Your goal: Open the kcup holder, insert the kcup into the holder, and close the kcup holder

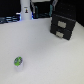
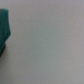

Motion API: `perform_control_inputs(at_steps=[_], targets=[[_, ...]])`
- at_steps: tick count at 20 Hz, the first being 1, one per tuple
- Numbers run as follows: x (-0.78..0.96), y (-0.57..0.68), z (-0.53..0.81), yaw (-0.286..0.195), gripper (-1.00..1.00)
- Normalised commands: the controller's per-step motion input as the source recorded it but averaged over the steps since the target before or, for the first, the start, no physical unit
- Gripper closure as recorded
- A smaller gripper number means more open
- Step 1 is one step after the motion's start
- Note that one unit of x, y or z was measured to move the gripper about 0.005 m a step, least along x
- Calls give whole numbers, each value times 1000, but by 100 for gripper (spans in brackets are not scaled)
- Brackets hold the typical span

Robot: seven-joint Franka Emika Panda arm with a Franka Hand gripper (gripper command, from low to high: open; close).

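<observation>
The kcup holder (image 1: 64, 26) is a black box with two stacked drawer fronts, both pushed in, standing on the white table at the exterior view's right rear. The kcup (image 1: 18, 62), a small round pod with a green top and whitish rim, lies alone on the table near the front on the exterior view's left. My dark gripper (image 1: 26, 11) with teal fingers hangs at the top centre, just behind and left of the box and far from the pod, and is too small and blurred to read its jaws. In the wrist view, a blurred teal finger shows at the left edge; neither pod nor holder can be made out.
The white table (image 1: 45, 55) fills most of the exterior view. Dark clutter (image 1: 10, 19) lines the back edge behind the gripper. In the wrist view a blurred teal shape (image 2: 5, 27) sits at the picture's edge over pale grey surface.
</observation>
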Motion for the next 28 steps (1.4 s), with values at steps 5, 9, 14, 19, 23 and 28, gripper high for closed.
perform_control_inputs(at_steps=[5,9,14,19,23,28], targets=[[-188,502,112,-171,-100],[-235,579,32,-213,-100],[-282,682,-1,-184,-100],[-314,602,-95,-190,-100],[-339,657,-124,-178,-100],[-336,686,-177,-159,-100]])
